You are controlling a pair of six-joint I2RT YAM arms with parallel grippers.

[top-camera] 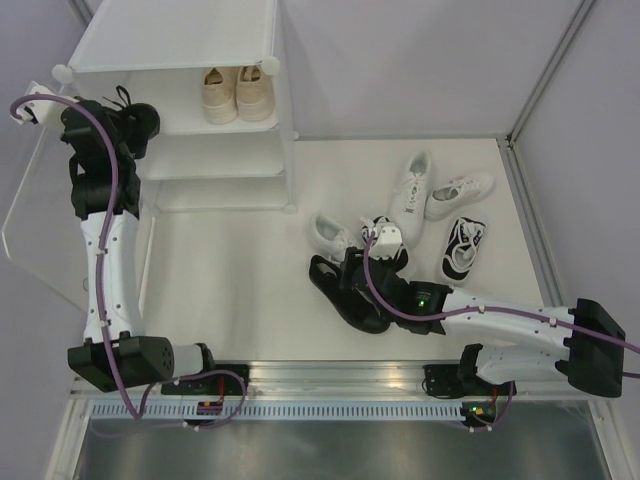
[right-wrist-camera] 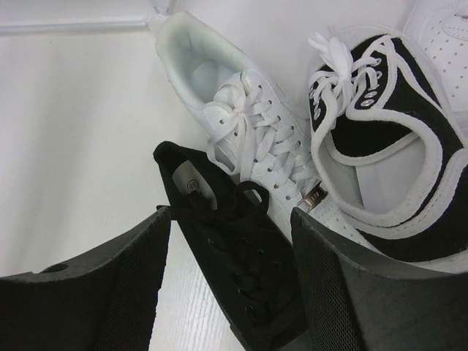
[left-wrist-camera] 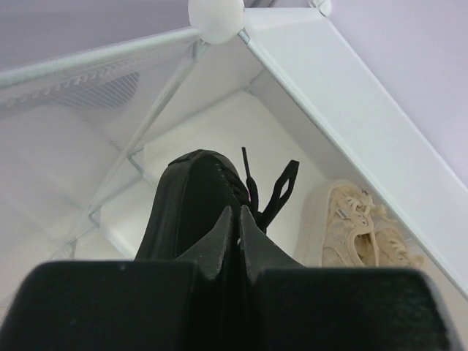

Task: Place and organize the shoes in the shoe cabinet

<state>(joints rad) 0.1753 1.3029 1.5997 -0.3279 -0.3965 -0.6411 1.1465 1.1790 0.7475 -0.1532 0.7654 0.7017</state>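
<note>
Nearest the arm bases, on the white table (top-camera: 230, 300), the right gripper (right-wrist-camera: 230, 216) stood wide open over the loose black sneaker (right-wrist-camera: 234, 256). It gripped nothing, and I could not tell whether both pads were clear of the sneaker's sides. Just beyond that sneaker lay a white sneaker (right-wrist-camera: 248, 124), heel away from the gripper, and touching its right side a black-and-white sneaker (right-wrist-camera: 387, 153) with white laces. Farther out on the table were two more white sneakers (top-camera: 412, 185) (top-camera: 460, 192) and a second black-and-white sneaker (top-camera: 463, 250), all outside the cabinet.

At the far left stood the shoe cabinet (top-camera: 170, 35), its frosted door (top-camera: 40, 220) swung open to the left. The left gripper (left-wrist-camera: 238, 216) was clamped tight on the held black sneaker (left-wrist-camera: 194, 197), at the open front of the uppermost tier. Whether the sole rested on the shelf was unclear. Inside that same tier, to the right, the beige pair (top-camera: 238, 93) sat side by side.
</note>
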